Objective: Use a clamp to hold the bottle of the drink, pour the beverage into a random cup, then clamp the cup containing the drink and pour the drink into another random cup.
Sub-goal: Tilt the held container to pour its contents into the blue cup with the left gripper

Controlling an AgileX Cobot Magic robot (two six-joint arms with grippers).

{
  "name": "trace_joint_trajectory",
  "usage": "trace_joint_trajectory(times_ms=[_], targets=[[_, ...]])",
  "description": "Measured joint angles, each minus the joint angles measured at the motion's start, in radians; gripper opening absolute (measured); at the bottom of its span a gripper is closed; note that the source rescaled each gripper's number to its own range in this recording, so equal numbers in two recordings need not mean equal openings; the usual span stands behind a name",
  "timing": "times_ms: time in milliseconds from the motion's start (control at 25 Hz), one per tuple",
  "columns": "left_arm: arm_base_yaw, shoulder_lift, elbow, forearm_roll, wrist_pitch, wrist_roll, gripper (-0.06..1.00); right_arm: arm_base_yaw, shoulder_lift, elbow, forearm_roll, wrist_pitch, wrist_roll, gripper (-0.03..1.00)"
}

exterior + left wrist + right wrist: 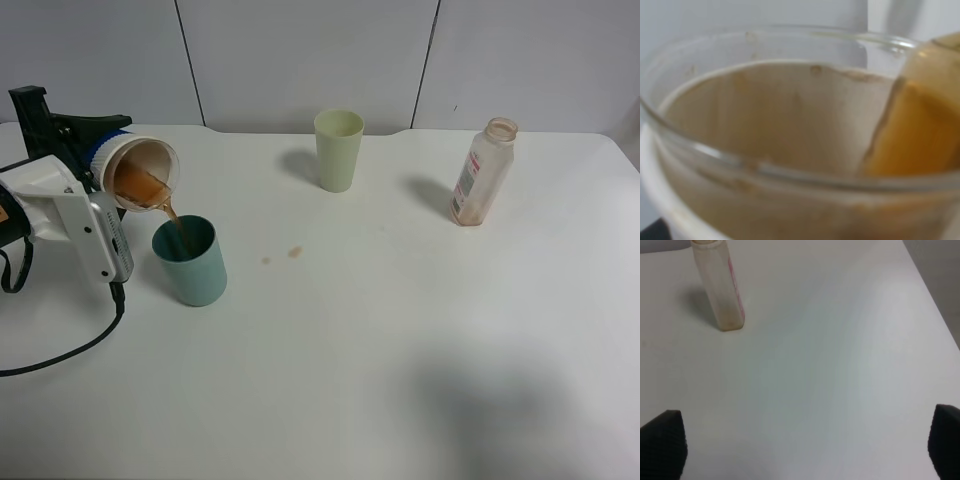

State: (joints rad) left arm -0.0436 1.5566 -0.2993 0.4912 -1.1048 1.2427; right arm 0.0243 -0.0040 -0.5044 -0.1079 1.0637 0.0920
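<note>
Left gripper [95, 150] is clamped on the blue-banded paper cup [140, 172], which is tipped far over above the teal cup [190, 262] at the left of the table [400, 330]. A thin stream of the brown beverage [170, 212] runs from the paper cup's lip into the teal cup's mouth. The left wrist view shows liquid pooled inside the tipped cup.

This looks like the second pour, the task's last step, under way with drink left to go. The bottle [483, 172] stands upright at the right, well apart and nearly empty. The right gripper [802, 445] hangs above the table near it, jaws wide apart and holding nothing. Two small brown drops [294, 252] lie on the table near the teal cup.

The next move calls for a slow increase of tilt with the lip over the teal cup's mouth, then righting the paper cup.
</note>
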Motion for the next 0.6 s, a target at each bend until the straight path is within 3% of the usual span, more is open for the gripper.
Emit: trace_joint_trajectory(times_ms=[600], targets=[[0.000,0.000,0.000,-0.051,-0.048,0.065,0.01,0.000,0.000,0.000,0.000,0.000,0.000,1.00]])
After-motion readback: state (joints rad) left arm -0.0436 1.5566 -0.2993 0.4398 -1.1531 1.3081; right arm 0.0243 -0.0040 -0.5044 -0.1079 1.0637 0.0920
